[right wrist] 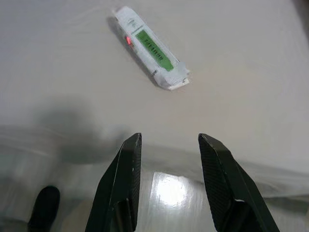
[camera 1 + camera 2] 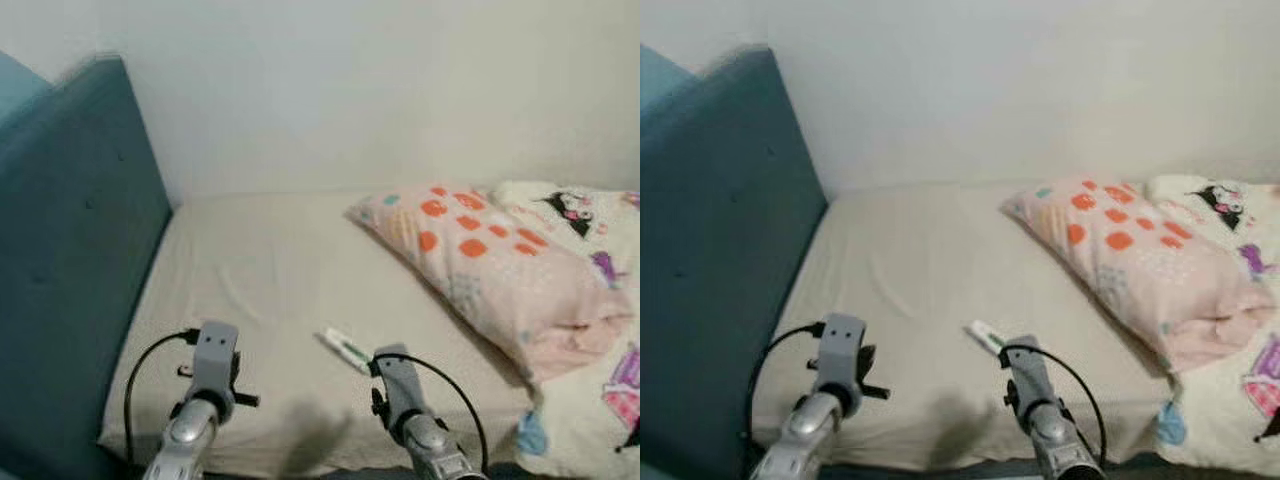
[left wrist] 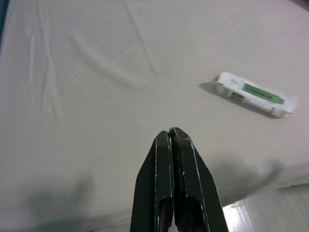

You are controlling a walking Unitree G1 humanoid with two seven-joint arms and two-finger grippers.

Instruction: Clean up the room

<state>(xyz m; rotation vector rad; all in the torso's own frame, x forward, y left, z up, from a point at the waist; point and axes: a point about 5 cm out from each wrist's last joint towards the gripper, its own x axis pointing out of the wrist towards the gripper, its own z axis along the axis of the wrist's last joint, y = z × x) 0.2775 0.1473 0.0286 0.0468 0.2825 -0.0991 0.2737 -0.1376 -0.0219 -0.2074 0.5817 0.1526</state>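
Beige, lightly creased sheet covers the bed [image 2: 270,280], which runs from the near edge back to a plain pale wall [image 2: 380,90]. Along the left side stands a teal upholstered headboard [image 2: 70,250], padded, with button tufts. On the right of the bed lies a soft pink pillow [image 2: 490,270] printed with orange spots, resting partly on a cream blanket [image 2: 600,300] that carries cartoon figures.

Near the front edge of the mattress, on the bare sheet, lies a small white packet [image 1: 151,47]: flat, oblong, with a green label strip along its length and crimped ends. It sits apart from the pillow, between the two arms and closer to the right one, which rises just in front of it.

Both silver arms reach up from the near edge, each with a black cable looping beside its wrist. The left gripper [image 3: 172,137] has its two black fingers pressed together, clenched on nothing, above the sheet and well to the left of the packet. The right gripper [image 1: 169,145] has its fingers spread apart with a clear gap between them, grasping nothing; it hangs over the mattress's near edge, the packet just beyond its tips and untouched. Glossy pale floor [image 1: 169,193] shows beneath it.
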